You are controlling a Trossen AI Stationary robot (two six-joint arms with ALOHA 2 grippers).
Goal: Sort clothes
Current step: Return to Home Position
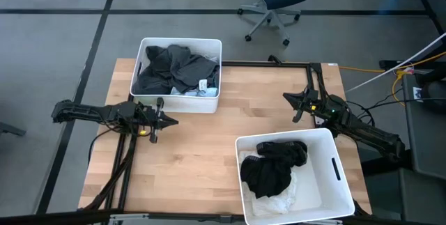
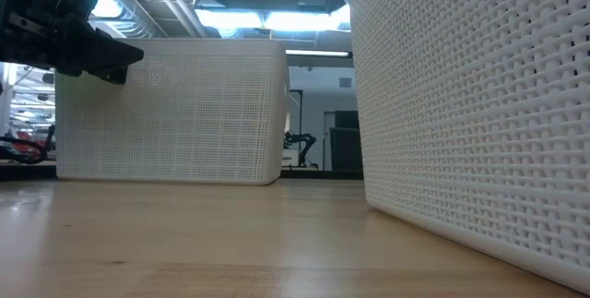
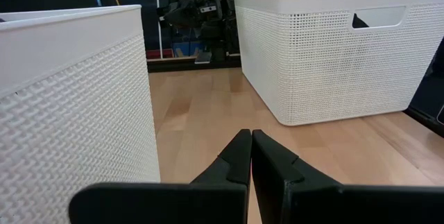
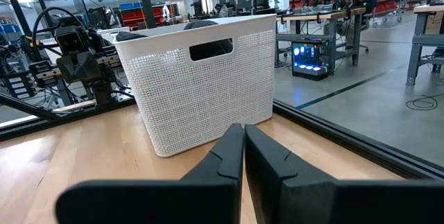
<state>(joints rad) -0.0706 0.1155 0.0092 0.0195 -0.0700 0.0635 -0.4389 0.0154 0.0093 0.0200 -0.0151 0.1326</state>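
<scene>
Black clothes [image 1: 174, 68] fill far bin [image 1: 180, 41] beside left gripper [image 1: 171, 120], near bin [image 1: 282, 136] beside right gripper [image 1: 287, 98]; both grippers closed, empty.

Open tabletop [image 1: 202, 141] lies between the far bin [image 1: 181, 41] and the near bin [image 1: 320, 133].

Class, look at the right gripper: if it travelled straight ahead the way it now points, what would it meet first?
The right gripper would most likely meet the wall of the white bin first; only bare tabletop shows between.
</scene>
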